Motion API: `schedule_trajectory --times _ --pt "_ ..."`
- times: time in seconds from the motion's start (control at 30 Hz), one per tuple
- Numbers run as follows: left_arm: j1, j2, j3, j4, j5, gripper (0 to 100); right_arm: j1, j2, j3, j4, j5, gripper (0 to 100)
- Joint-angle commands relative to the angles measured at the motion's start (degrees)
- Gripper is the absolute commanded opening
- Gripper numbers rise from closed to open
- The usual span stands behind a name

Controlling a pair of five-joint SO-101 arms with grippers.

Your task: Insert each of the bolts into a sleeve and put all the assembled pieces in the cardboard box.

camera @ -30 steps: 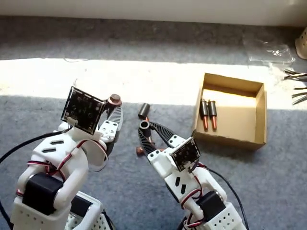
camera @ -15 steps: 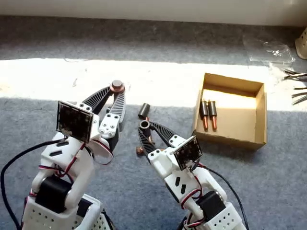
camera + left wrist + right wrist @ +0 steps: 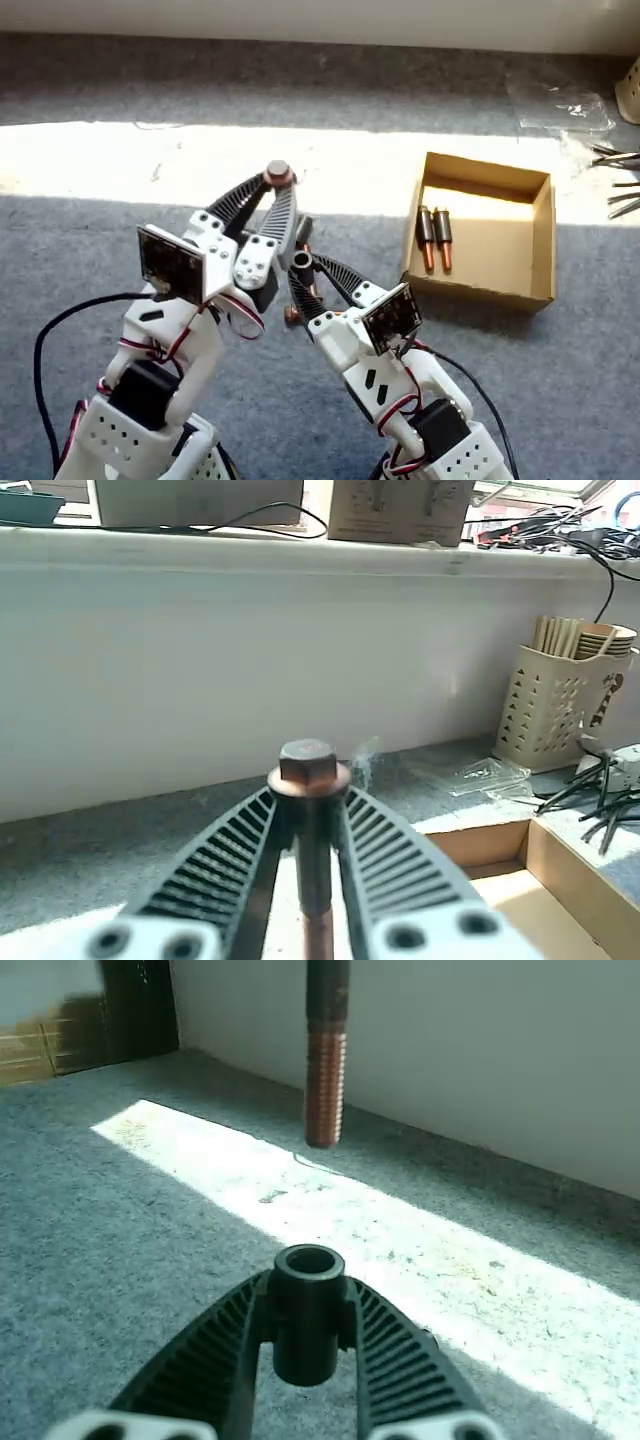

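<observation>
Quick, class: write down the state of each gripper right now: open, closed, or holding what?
Left gripper: closed on a bolt, head up.
Right gripper: closed on a sleeve, its opening facing up.

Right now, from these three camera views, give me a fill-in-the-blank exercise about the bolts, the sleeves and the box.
1. The left gripper is shut on a bolt whose head points ____.
2. The right gripper is shut on a sleeve, a hollow tube coloured ____.
3. The cardboard box already holds ____ assembled pieces.

Missing words: up; black; two
</observation>
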Motion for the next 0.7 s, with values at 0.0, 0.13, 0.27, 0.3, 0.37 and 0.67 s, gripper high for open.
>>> schedule_trajectory --times 0.0,0.13,0.27,0.3,0.37,0.67 --pt "4.44 -1.01 1.27 -3.96 0.18 1 -0.22 -0.66 5.85 -1.71 -0.53 0.5" --pt "4.44 -1.1 2.77 -6.77 0.18 1 -0.22 -0.66 5.85 -1.71 -0.53 0.5" --pt "4.44 -1.1 2.86 -6.68 0.18 1 -0.22 -0.66 5.85 -1.71 -0.53 0.5" --pt "4.44 -1.19 2.86 -6.68 0.18 1 -0.22 -0.66 5.85 -1.71 -0.53 0.5" --pt "4.44 -1.19 2.86 -6.59 0.18 1 -0.13 -0.66 5.85 -1.71 -0.53 0.5" --pt "4.88 -8.84 4.44 -0.26 0.18 1 -0.13 -0.66 5.85 -1.71 -0.53 0.5"
